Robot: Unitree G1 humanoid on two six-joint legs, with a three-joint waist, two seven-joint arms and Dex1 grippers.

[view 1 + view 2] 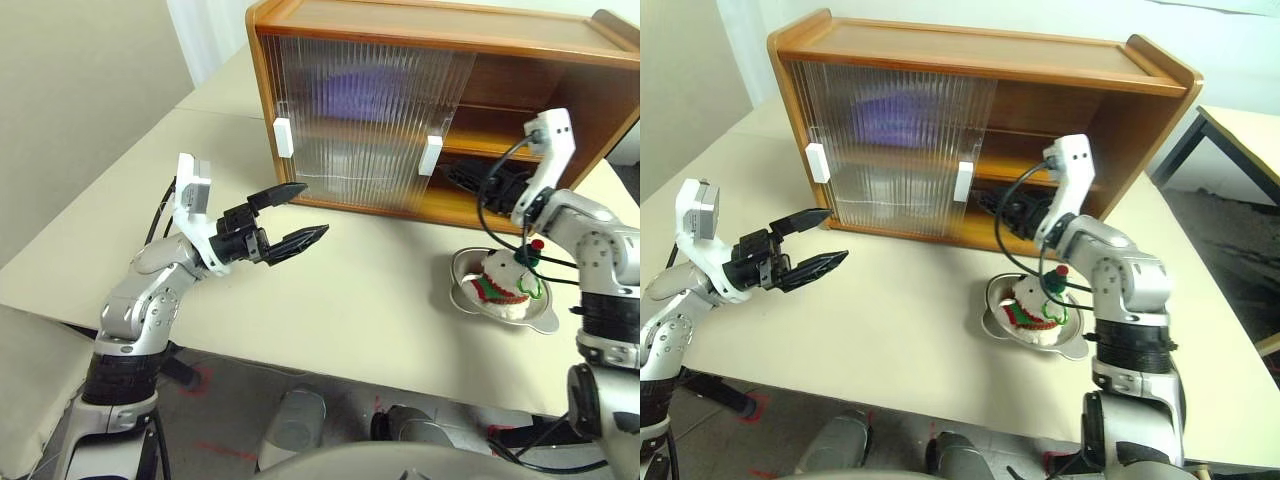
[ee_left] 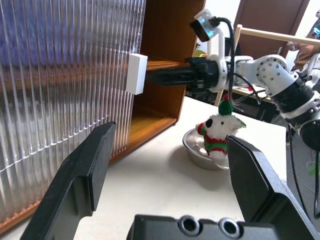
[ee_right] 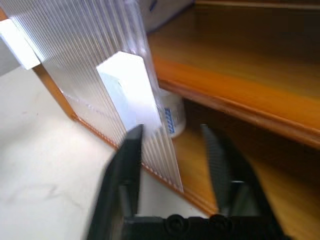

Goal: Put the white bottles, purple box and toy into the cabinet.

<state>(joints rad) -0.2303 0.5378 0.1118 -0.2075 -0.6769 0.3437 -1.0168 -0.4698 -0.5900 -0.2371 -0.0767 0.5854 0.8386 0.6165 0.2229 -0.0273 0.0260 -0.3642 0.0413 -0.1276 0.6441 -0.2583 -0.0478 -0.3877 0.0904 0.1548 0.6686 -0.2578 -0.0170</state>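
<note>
Wooden cabinet [image 1: 440, 25] on beige counter [image 1: 350, 300]: purple box [image 1: 350, 90] behind ribbed doors; white bottle [image 3: 172, 117] on lower floor. Toy [image 1: 500, 285] in metal bowl [image 1: 540, 318]. Left claw [image 1: 300, 215] wide, empty. Right claw [image 3: 172, 132] parted, empty, at cabinet opening.

Wide wooden cabinet [image 1: 970, 60] at the table's [image 1: 890, 330] far side, both ribbed sliding doors [image 1: 890, 150] to its left. Small plush bear toy [image 1: 1035, 308] in a shiny metal bowl [image 1: 1070, 345] before the open right half. White jar [image 3: 172, 117] inside, probably on the bottom board, behind the doors.
</note>
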